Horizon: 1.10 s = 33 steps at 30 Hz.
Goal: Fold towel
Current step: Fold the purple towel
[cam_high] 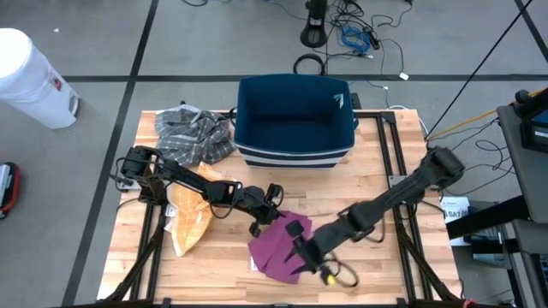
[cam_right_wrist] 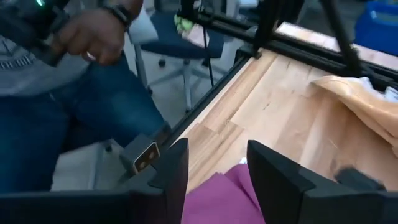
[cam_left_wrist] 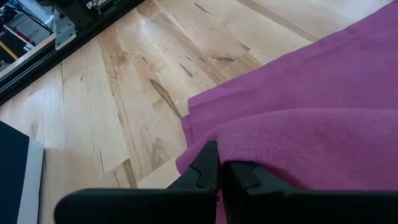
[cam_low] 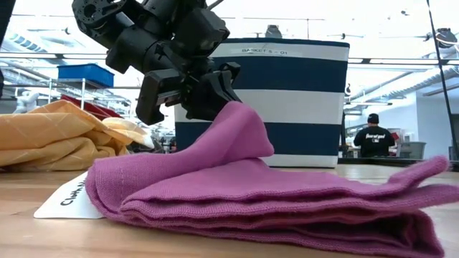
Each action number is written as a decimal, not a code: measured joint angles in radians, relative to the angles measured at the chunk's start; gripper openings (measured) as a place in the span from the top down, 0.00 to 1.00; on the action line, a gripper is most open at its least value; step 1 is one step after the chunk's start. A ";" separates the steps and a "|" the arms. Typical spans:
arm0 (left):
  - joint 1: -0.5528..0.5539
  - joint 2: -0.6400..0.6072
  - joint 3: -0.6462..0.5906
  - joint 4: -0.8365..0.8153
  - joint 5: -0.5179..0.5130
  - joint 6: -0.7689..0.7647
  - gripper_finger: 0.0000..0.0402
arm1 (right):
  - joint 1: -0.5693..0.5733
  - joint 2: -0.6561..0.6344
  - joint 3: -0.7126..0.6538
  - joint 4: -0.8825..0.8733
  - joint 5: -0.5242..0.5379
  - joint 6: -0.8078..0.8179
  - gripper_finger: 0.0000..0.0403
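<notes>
On the left of the wooden table [cam_high: 377, 184] we see a crumpled yellow cloth [cam_high: 190, 218] and a grey plaid cloth [cam_high: 193, 134] behind it. Our left gripper [cam_high: 259, 224] is clenched on a raised corner of the folded purple towel [cam_high: 278, 248] — it lies front and centre, before the navy striped fabric basket [cam_high: 294, 120]. Our right gripper [cam_high: 301, 254] hovers over the towel's right edge, fingers [cam_right_wrist: 171, 171] apart, grasping nothing.

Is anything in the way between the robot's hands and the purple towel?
Nothing visible. The left gripper is already shut on a raised corner of the purple towel. The right gripper sits open right at the towel's edge, with no object between them.
</notes>
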 joint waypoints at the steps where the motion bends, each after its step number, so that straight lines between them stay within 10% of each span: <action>1: 0.000 0.000 0.000 0.000 0.000 0.000 0.99 | 0.000 -0.035 -0.054 0.039 0.006 0.013 0.63; 11: -0.002 0.029 0.005 0.007 0.000 -0.016 0.99 | -0.005 -0.150 -0.511 0.581 0.171 0.167 0.63; 33: -0.025 0.127 0.156 -0.011 -0.003 -0.041 0.57 | 0.019 0.223 -0.528 0.652 0.289 0.529 0.63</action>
